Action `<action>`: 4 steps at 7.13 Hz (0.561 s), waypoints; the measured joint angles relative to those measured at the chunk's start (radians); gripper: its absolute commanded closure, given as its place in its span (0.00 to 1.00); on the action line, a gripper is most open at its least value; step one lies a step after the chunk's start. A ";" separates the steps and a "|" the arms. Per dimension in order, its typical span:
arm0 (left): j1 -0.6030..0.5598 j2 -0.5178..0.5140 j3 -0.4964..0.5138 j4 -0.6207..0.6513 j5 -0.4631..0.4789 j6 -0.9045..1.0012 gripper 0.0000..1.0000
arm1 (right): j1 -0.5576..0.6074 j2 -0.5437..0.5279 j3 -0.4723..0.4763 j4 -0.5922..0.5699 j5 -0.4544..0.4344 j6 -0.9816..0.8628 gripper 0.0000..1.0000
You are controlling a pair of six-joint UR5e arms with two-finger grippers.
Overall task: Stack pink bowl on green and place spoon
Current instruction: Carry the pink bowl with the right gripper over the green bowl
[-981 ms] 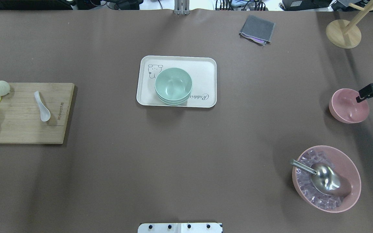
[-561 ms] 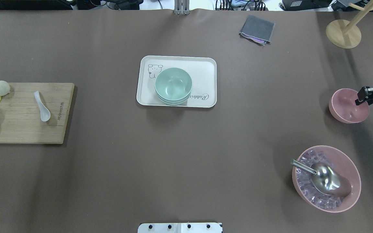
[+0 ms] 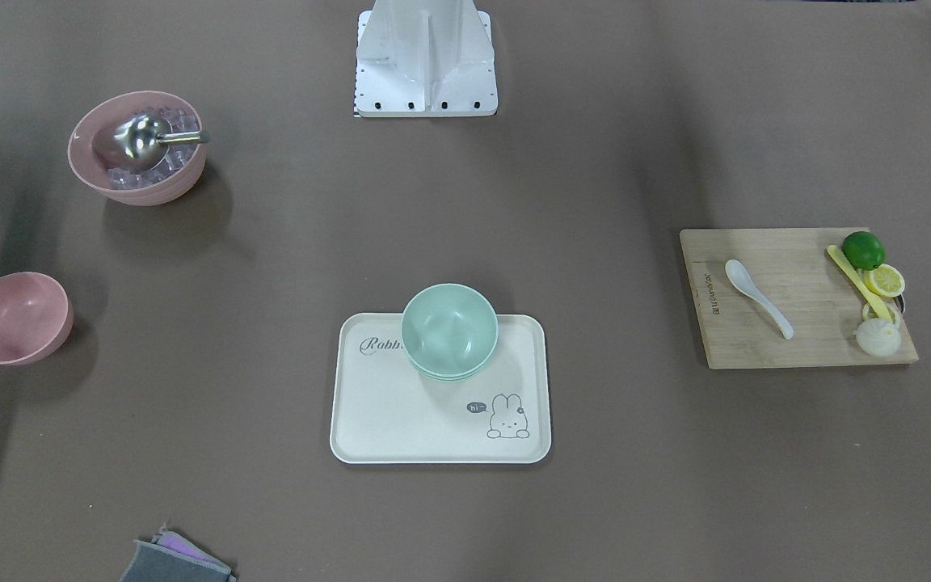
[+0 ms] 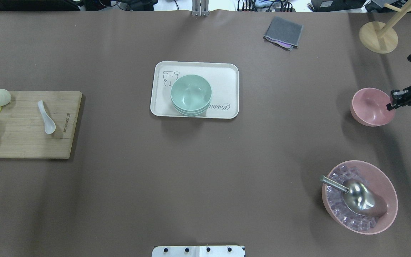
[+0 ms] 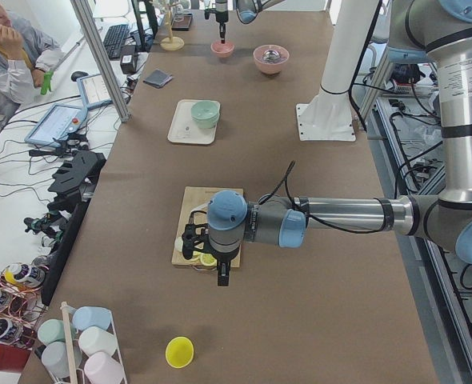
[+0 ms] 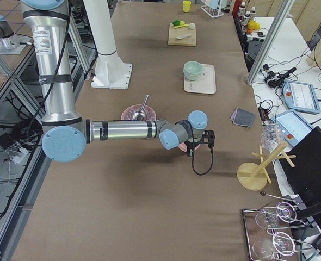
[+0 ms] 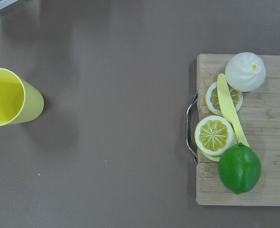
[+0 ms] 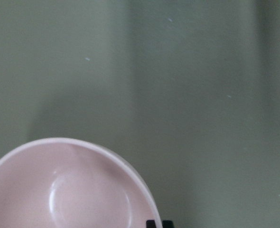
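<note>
The small pink bowl (image 4: 369, 107) is at the table's right, and my right gripper (image 4: 392, 102) is shut on its right rim and holds it just above the table. It also shows in the front view (image 3: 17, 318) and in the right wrist view (image 8: 73, 190). The green bowls (image 4: 191, 93) are stacked on a cream tray (image 4: 223, 76) at the middle. The white spoon (image 4: 46, 117) lies on a wooden cutting board (image 4: 23, 142) at the left. My left gripper (image 5: 221, 274) hangs over the board's outer end; I cannot tell whether it is open or shut.
A large pink bowl (image 4: 387, 200) with ice and a metal scoop stands at the front right. A grey cloth (image 4: 284, 32) and a wooden stand (image 4: 378, 35) are at the back right. Lime, lemon slices and a bun (image 7: 244, 71) lie on the board. A yellow cup (image 7: 7, 97) stands beyond it.
My right gripper has moved toward the table's middle and the far edge, and the small pink bowl has moved with it. Everything else stays put.
</note>
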 measured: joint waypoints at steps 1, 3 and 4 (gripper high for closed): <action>0.061 -0.022 0.001 -0.040 -0.017 -0.122 0.03 | -0.010 0.074 0.022 -0.003 0.025 0.149 1.00; 0.184 -0.061 0.002 -0.138 -0.025 -0.335 0.03 | -0.084 0.276 0.054 -0.015 0.037 0.555 1.00; 0.220 -0.088 0.003 -0.158 -0.025 -0.407 0.03 | -0.143 0.374 0.064 -0.062 0.006 0.698 1.00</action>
